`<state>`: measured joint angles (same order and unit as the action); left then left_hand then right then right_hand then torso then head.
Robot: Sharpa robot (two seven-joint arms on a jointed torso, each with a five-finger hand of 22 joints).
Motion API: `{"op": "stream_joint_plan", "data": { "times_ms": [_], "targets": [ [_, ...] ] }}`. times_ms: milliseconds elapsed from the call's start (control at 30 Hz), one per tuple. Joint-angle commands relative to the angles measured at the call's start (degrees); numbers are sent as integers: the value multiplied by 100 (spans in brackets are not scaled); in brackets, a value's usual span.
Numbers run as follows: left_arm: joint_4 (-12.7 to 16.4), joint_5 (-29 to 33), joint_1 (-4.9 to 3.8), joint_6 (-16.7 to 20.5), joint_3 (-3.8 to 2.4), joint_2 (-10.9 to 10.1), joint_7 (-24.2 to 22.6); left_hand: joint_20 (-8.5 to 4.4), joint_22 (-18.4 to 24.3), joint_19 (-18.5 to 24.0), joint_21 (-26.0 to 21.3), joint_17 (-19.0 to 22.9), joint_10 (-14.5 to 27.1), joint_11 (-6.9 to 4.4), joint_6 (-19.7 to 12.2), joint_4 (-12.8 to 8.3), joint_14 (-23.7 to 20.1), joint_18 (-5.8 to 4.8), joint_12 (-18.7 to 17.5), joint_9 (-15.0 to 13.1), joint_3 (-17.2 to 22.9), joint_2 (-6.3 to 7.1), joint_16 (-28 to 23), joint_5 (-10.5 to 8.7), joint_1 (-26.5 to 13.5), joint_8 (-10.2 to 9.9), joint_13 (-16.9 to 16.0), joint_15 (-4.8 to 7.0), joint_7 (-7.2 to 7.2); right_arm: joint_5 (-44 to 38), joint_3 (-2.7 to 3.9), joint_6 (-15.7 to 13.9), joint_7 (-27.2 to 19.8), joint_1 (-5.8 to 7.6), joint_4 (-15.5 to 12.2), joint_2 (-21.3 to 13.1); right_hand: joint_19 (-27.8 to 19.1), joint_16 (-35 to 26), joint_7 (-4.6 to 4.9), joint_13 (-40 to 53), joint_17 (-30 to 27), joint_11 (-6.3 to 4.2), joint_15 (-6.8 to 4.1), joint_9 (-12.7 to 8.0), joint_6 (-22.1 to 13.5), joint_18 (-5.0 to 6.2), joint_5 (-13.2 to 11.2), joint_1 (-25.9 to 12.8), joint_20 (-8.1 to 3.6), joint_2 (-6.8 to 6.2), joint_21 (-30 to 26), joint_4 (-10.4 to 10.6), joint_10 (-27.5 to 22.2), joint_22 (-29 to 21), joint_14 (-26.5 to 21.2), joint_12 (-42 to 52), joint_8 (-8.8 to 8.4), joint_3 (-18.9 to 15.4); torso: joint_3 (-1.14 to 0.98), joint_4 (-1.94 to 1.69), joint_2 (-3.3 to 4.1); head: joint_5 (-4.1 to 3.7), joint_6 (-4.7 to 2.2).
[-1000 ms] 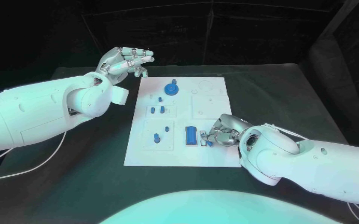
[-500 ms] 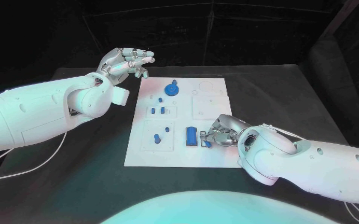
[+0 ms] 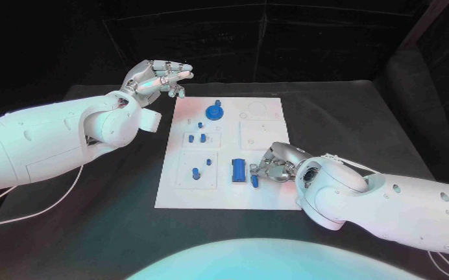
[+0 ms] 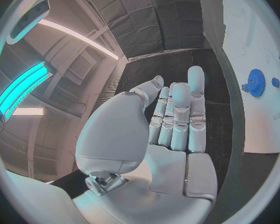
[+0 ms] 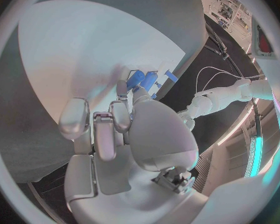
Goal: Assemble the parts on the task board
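Two hands: left hand (image 3: pixel 157 78) empty, fingers apart; right hand (image 3: pixel 273 163) pinches a blue part (image 3: pixel 254 179).

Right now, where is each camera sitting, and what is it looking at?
Head view: on the robot's head, looking down at the white task board; both white arms show.
Left wrist view: behind the raised left hand, facing the blue gear.
Right wrist view: behind the right hand, at small blue parts.
Head and left wrist views share the gear.
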<state>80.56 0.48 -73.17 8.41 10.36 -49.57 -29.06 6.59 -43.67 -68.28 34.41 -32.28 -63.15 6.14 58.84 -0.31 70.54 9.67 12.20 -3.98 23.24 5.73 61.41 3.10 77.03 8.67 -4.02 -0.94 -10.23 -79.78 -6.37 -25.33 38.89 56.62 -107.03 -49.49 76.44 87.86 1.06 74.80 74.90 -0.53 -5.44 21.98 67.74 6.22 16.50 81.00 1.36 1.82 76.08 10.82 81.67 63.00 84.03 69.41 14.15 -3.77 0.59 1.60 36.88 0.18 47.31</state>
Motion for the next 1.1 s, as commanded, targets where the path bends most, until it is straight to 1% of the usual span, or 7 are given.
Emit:
{"op": "stream_joint_plan", "data": {
  "times_ms": [33,467,667,800,933,1033,1100],
  "targets": [
    [16,10,-8,-71,-4,-4,-7,37,5,-17,-26,9,30,6,-40,-4,-7,80,-38,7,-23,-15,-18,22,-31,-37,0,-34,-9,-150,-2,149,-9,4,-7,25,-2,36,24,104,1154,-217,-41,18,-18,-88,-50,106,-51,20,21,-33,245,9,523,212,23,8,1,0,-1,4,4],
    [30,10,-9,-75,-4,-13,4,38,10,-19,-31,2,35,6,-42,-14,-6,81,-35,5,-23,-20,-14,23,-10,-36,-2,-33,-9,-213,-2,8,0,4,30,73,12,44,14,177,1170,-229,-55,61,12,-93,-86,90,-70,50,33,-22,293,34,526,303,55,34,0,1,1,-3,-15],
    [33,10,-10,-73,-4,-17,10,38,10,-19,-31,2,35,6,-42,-14,-6,81,-35,5,-23,-20,-14,23,-10,-36,-2,-33,-9,-235,-1,-228,-85,4,29,58,13,38,16,171,1158,-228,-57,82,4,-94,-105,29,-75,35,33,14,295,35,524,288,61,15,-2,2,0,-4,-20],
    [34,10,-10,-75,-5,-18,12,38,10,-19,-31,2,35,6,-42,-14,-6,81,-35,5,-23,-20,-14,23,-10,-36,-2,-33,-9,-211,-1,-442,-346,4,9,20,9,31,27,146,1146,-220,-52,106,-16,-94,-160,-66,-76,-13,28,67,283,29,521,246,62,-37,-4,2,-3,-11,-27],
    [35,10,-10,-74,-5,-22,16,38,10,-19,-31,2,35,6,-42,-14,-6,81,-35,5,-23,-20,-14,23,-10,-36,-2,-33,-9,-57,0,-578,-806,4,-21,-67,-2,24,47,112,1132,-204,-42,127,-55,-92,-208,-145,-70,-74,17,109,258,13,518,187,52,-101,-2,4,-2,-19,-34],
    [33,10,-10,-74,-5,-24,18,38,10,-19,-31,2,35,6,-42,-14,-6,81,-35,5,-23,-20,-14,23,-10,-36,-2,-33,-9,17,0,-582,-1029,4,-50,-138,-10,20,65,92,1124,-188,-29,146,-83,-91,-206,-215,-61,-141,9,143,240,3,516,150,48,-173,-3,9,-7,-18,-38],
    [33,10,-10,-76,-5,-26,19,38,10,-19,-31,2,35,6,-42,-14,-6,81,-35,5,-23,-20,-14,23,-10,-36,-2,-33,-9,82,1,-437,-1172,4,-80,-198,-21,15,79,81,1115,-177,-20,159,-103,-88,-185,-259,-54,-183,-1,165,229,-11,514,128,43,-227,-2,8,-7,-21,-37]
  ]
}}
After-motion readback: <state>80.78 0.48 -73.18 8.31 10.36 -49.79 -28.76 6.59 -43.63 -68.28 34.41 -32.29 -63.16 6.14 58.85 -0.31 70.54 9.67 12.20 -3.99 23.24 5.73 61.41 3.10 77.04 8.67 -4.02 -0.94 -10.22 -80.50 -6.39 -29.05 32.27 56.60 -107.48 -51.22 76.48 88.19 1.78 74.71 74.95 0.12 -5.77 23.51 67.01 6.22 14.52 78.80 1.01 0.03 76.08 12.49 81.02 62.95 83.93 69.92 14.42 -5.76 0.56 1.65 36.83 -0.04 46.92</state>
